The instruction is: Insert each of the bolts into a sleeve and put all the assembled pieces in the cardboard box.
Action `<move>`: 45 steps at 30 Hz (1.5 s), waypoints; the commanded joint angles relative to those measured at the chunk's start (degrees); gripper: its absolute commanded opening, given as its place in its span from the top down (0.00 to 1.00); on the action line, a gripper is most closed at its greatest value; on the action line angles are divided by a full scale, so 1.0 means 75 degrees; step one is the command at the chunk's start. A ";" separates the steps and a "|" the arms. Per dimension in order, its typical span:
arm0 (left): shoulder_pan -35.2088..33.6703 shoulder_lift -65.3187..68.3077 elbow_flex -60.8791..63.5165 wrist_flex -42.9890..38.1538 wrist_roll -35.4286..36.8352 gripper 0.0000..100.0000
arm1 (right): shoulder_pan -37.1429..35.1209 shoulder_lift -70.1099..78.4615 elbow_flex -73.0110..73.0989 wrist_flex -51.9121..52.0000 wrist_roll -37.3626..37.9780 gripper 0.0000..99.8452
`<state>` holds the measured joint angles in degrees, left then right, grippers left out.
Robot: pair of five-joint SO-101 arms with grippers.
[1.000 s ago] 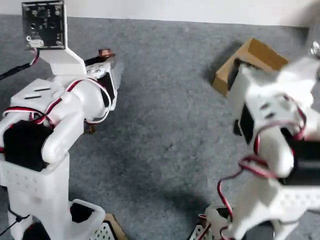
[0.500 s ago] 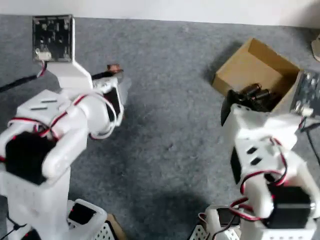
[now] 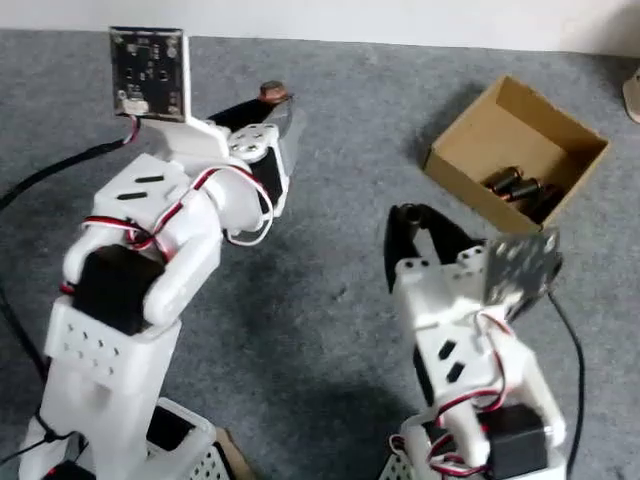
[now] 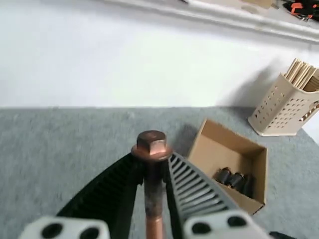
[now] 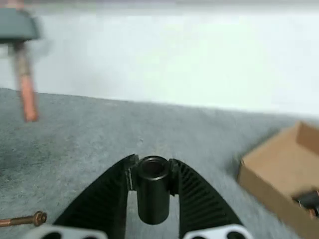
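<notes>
My left gripper is raised over the back left of the grey carpet, shut on a copper bolt. In the left wrist view the bolt stands head-up between the gripper's ribbed fingers. My right gripper is shut on a black sleeve, open end up. From above, the right gripper sits mid-table, in front of and left of the cardboard box. The box holds a few dark assembled pieces. The right wrist view catches the held bolt hanging far off.
A loose copper bolt lies on the carpet under my left arm. A beige perforated holder with wooden sticks stands behind the box. A white wall borders the carpet at the back.
The left arm swung right and farther back, carrying the bolt. The right arm pulled away from the box toward the middle of the table and lowered.
</notes>
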<state>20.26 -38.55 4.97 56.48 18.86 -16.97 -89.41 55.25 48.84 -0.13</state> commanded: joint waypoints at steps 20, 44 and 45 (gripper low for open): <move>0.1260 -0.1741 0.3475 -0.3528 -0.0774 1.00 | -0.0475 -0.2127 0.2866 -0.1623 0.0047 1.00; 0.1330 -0.2983 0.4917 -0.3962 0.1078 1.00 | -0.1518 -0.2127 0.3370 -0.1659 -0.0035 1.00; 0.1330 -0.2983 0.4999 -0.3962 0.1043 1.00 | -0.1518 -0.2127 0.3358 -0.1659 -0.0035 1.00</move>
<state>29.41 -59.38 42.24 26.68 26.42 -27.78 -104.70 81.27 38.11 -0.04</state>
